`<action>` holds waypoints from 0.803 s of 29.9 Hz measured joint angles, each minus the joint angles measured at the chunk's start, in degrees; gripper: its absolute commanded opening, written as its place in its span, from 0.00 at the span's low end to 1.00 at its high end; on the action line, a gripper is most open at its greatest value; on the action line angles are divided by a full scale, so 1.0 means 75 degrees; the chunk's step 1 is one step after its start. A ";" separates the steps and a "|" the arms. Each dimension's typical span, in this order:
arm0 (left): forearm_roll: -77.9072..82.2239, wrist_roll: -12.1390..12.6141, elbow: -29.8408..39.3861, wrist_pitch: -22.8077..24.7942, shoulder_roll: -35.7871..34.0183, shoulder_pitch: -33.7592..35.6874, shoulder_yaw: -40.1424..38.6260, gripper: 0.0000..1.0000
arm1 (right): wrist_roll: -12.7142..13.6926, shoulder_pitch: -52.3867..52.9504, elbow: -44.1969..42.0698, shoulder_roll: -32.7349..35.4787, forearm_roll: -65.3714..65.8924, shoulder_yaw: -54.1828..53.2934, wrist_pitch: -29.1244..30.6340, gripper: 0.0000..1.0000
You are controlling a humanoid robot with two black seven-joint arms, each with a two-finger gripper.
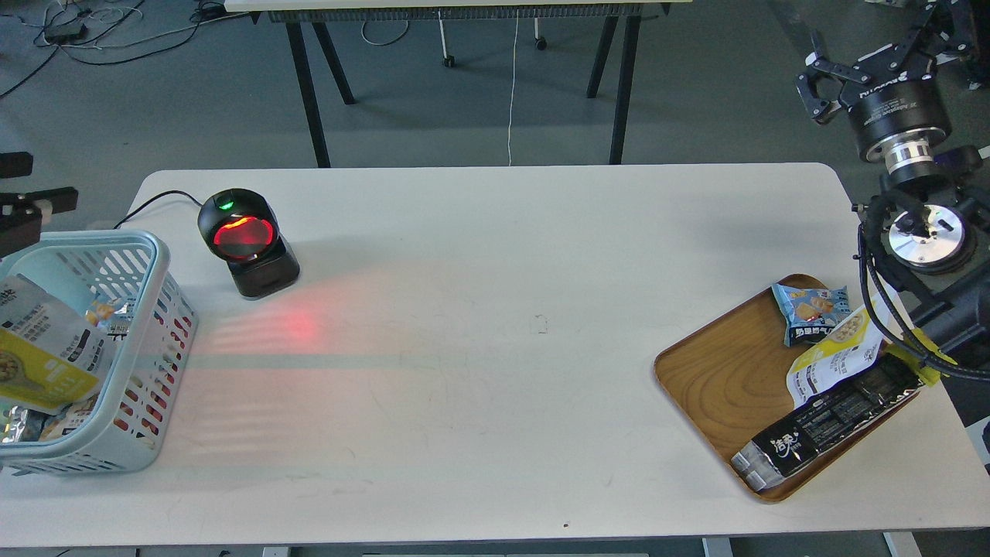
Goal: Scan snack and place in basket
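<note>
Now the right end effector [824, 81], fingers spread, should descend onto the snack [831, 352] in the tray [719, 371], avoiding the black wrapper [835, 418]; left end effector [46, 203]: cannot tell.

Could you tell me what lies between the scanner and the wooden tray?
Only bare white table lies between the scanner and the wooden tray, as the head view shows.

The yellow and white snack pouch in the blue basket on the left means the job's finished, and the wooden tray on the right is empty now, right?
Not quite. In the head view the wooden tray is not empty: it holds a small blue packet, a long black wrapper and another yellow and white pouch. A similar pouch does lie in the basket.
</note>
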State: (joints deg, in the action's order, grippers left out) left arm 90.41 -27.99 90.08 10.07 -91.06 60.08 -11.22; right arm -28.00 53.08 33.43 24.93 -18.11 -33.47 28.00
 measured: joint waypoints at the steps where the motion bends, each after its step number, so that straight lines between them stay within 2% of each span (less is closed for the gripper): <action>1: -0.0489 0.0001 -0.0169 0.0032 0.0248 0.0001 -0.0035 0.84 | 0.0000 0.0040 0.0000 0.0003 0.0001 -0.0004 0.0000 1.00; 5: -0.2546 0.0003 -0.1145 0.0109 0.1466 0.0015 -0.0209 0.97 | 0.0000 0.0243 -0.0013 0.0027 0.0001 -0.0038 0.0000 1.00; 10: -0.4706 0.0003 -0.2455 0.0068 0.3019 0.0014 -0.0275 0.98 | 0.0001 0.0487 -0.0273 -0.0043 0.0000 -0.0058 0.0000 0.99; 14: -0.6601 0.0002 -0.3960 0.0156 0.4537 0.0000 -0.0774 0.99 | 0.0148 0.0677 -0.0503 -0.0318 -0.0015 -0.0085 0.0000 0.99; 17: -0.8064 0.0000 -0.5327 0.0711 0.5599 -0.0016 -0.1348 1.00 | 0.0228 0.0722 -0.0531 -0.0457 -0.0021 -0.0145 0.0000 0.99; 21: -0.9767 0.0002 -0.7068 0.2072 0.6756 -0.0033 -0.1943 1.00 | 0.0571 0.0725 -0.0555 -0.0509 -0.0030 -0.0349 0.0000 0.99; 24: -1.0949 0.0196 -0.8160 0.2344 0.7546 -0.0070 -0.2262 1.00 | 0.0894 0.0711 -0.0651 -0.0578 -0.0035 -0.0624 0.0000 0.99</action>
State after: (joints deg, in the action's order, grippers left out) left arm 8.29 -26.52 28.88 27.65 -34.46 59.56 -28.19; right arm -21.30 58.41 28.55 20.60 -18.37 -38.16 28.00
